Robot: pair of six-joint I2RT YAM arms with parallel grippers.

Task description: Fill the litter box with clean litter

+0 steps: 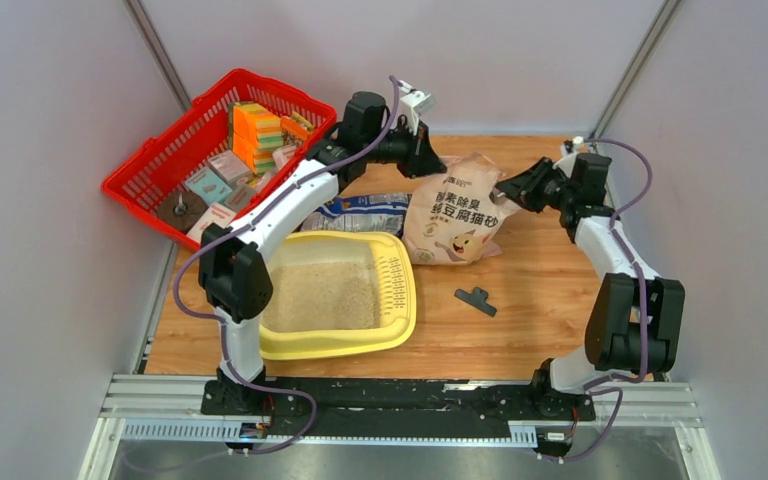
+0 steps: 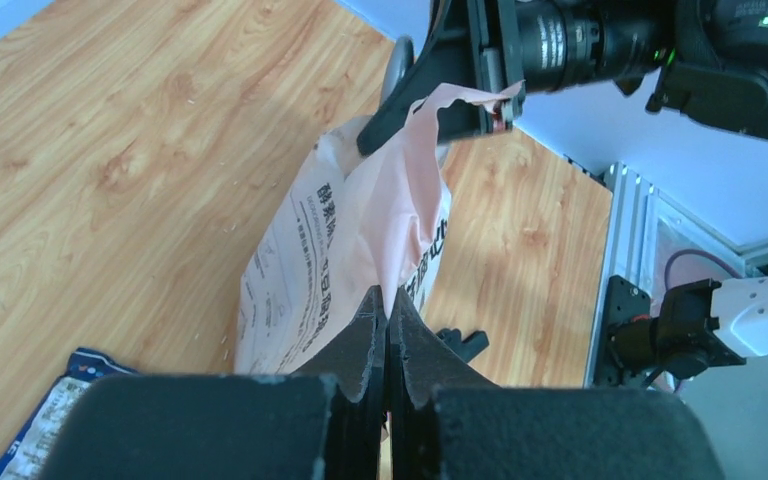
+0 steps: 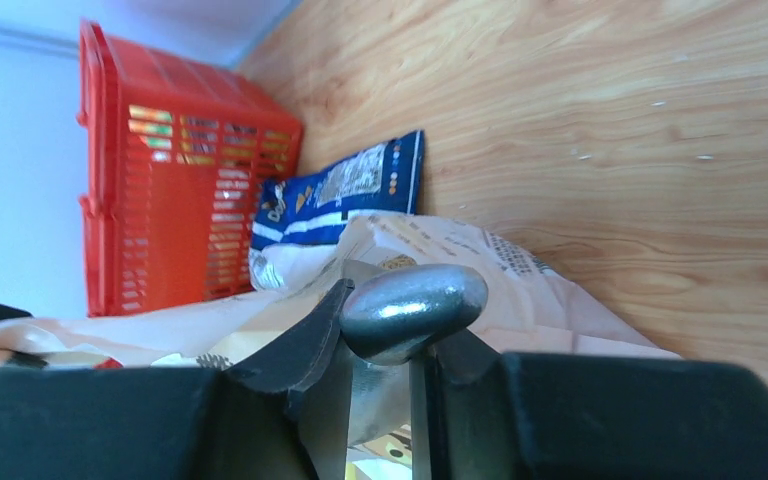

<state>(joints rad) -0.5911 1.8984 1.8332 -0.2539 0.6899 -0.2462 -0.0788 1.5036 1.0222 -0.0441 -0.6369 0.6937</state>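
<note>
Left gripper (image 2: 388,335) clenched tight on the top edge of the tan bag (image 1: 457,215), paper flap pinched between the black fingers (image 2: 365,345). Right gripper (image 1: 503,190) clamped on something metal at the bag's open top; the left wrist view shows the flap lying against the outside of its jaws. In the right wrist view a shiny rounded metal piece (image 3: 415,300) sits between the fingers; can't tell what it is.

The bag hangs from the left gripper, its base on the table (image 1: 550,290), just behind the litter box (image 1: 400,320) at its far-right corner. Litter box lies near the left arm's base, slotted strip on its right side. Clean litter (image 1: 322,296) covers its floor. Blue-and-white bag (image 1: 368,212) lies flat directly behind the box, touching the tan bag. Red basket (image 1: 160,160) is behind and left of the box, tilted against the wall. Black clip (image 1: 475,300) is right of the box, apart from it.
</note>
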